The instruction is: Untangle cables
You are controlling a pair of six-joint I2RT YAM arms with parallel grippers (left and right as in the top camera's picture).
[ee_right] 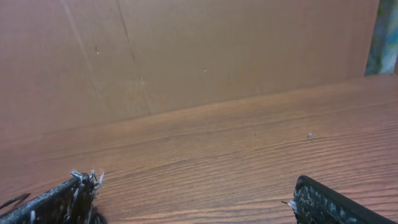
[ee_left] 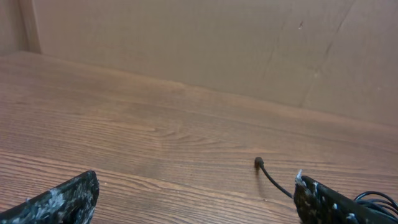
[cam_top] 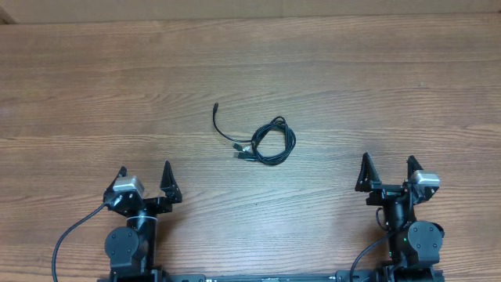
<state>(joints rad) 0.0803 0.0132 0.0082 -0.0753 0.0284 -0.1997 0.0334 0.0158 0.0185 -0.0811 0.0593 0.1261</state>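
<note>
The cables (cam_top: 266, 142) lie near the middle of the wooden table as a small black looped bundle, with one loose end (cam_top: 217, 106) trailing up to the left. That loose end (ee_left: 259, 163) also shows in the left wrist view, running behind the right finger. My left gripper (cam_top: 145, 176) rests near the front edge, left of the bundle, open and empty. Over at the front right my right gripper (cam_top: 387, 166) stands open too, nothing between its fingers. In the right wrist view only bare wood lies between the fingers (ee_right: 62, 200).
A brown cardboard wall (ee_left: 217, 43) runs along the table's far side. Thick black wires (cam_top: 70, 235) trail from the arm bases at the front edge. A tiny speck (ee_right: 310, 135) lies on the wood at far right.
</note>
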